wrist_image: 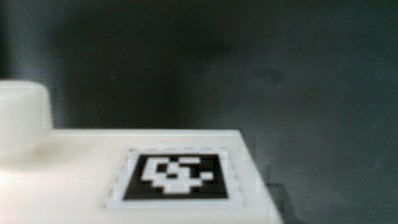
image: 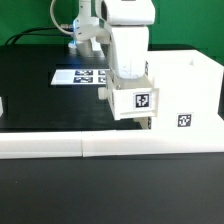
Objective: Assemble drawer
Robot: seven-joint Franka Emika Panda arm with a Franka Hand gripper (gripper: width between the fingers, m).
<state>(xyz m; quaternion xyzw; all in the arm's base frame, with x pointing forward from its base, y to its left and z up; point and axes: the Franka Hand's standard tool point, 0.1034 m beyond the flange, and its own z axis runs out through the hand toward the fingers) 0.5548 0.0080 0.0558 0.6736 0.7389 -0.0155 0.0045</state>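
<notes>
Centre of the exterior view: small boxy white plastic tray (image: pixel 134 100) w/ a square b&w tag on its face, held up off the matte black worktop (image: pixel 40 100) under the gripper (image: pixel 128 76) — jaw gap hidden, can't tell how wide. Big cube-like housing (image: pixel 190 95), smooth white, sits at centre-right just beside the tray; flat marker board (image: pixel 83 75) lies upper centre. Wrist view, blurry — tray's front face w/ tag (wrist_image: pixel 175 176), rounded white lump (wrist_image: pixel 22 115) at left.

We record a robot arm (image: pixel 122 35) with smooth, glossy white rounded casings, a darker grey seam where its segments join near the top, and a blocky white wrist section below; a white cable loops from its top, and no screws or markings can be made out on it at this sharpness.
</notes>
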